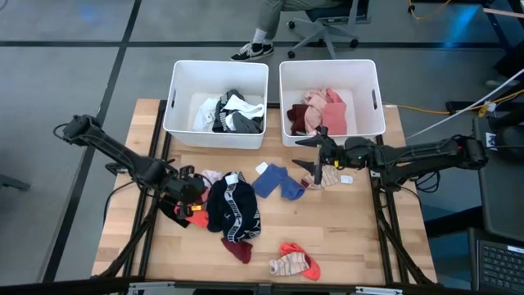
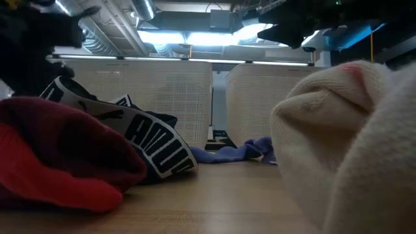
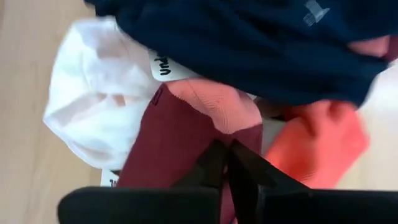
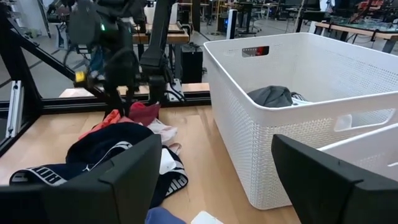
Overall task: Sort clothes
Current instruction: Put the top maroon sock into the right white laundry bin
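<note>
A maroon sock is pinched by the left gripper, it seems; the right gripper hangs spread beside the bins.

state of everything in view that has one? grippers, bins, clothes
left gripper: shut on maroon garment, at the pile's left edge
right gripper: open, empty, in front of the right bin
left bin: holds white, grey and black clothes
right bin: holds pink and red clothes
navy garment with white band: crumpled on table
blue garment: loose on table
red-and-pink sock: lying alone near front edge
</note>
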{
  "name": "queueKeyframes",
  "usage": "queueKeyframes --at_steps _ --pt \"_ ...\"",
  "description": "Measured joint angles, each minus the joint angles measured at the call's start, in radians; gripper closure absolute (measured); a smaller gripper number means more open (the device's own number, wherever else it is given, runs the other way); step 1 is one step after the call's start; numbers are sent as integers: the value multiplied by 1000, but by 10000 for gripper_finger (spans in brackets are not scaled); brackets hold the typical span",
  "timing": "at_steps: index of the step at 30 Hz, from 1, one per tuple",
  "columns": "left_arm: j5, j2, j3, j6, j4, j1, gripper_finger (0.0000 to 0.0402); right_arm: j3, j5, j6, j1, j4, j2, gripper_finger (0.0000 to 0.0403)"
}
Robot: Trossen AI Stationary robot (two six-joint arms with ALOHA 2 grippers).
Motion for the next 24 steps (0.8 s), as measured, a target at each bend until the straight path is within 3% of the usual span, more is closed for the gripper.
queueKeyframes --at_steps 5,11,14,20,24 --pt "-22 0 116 54 -52 0 399 0 1 1 0 -13 0 97" --pt "-235 0 251 201 -27 0 399 0 1 1 0 -17 0 97" --pt "-304 0 288 306 83 5 398 0 1 1 0 -21 0 97" --pt "-308 0 291 527 365 58 399 0 1 1 0 -26 0 97" --pt "-303 0 291 611 468 107 397 0 -35 1 0 -26 0 97"
